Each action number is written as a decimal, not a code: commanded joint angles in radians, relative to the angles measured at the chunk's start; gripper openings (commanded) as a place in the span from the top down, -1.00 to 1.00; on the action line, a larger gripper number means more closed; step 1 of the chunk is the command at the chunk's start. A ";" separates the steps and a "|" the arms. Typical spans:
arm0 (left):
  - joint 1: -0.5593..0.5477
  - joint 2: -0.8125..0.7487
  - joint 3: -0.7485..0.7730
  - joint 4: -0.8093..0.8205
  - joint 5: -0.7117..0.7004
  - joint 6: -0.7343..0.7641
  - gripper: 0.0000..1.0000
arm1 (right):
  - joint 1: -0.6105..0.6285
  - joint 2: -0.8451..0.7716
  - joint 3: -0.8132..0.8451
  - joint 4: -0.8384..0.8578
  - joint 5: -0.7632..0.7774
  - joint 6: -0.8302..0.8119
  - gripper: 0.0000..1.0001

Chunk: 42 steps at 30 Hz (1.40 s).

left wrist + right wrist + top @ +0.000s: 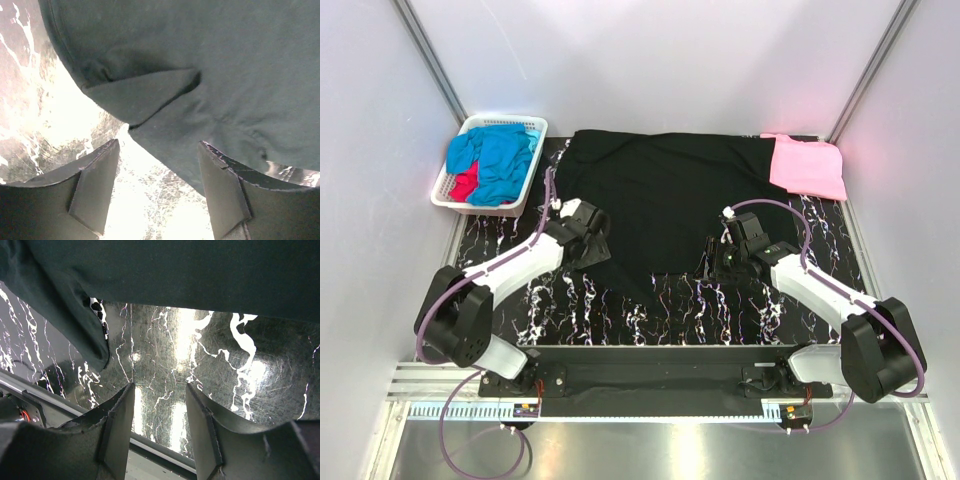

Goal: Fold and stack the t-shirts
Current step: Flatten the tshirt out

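While angled low at the black t-shirt (pixel 660 200), the left pincer (pixel 159 170) and right pincer (pixel 160 415) gape, apparently empty.

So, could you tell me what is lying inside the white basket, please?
A crumpled bright blue t-shirt fills the white basket, with a red t-shirt peeking out at its near side. Anything beneath them is covered.

Top view evenly bright, sharp. Left wrist: glare blows out the glossy black white-veined tabletop (pixel 55 115); large black cloth t-shirt (pixel 240 75) looks washed grey.
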 commanded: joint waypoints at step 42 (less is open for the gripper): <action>0.145 0.035 -0.216 0.254 0.220 -0.038 0.09 | 0.011 -0.023 0.015 -0.011 0.051 -0.009 -0.03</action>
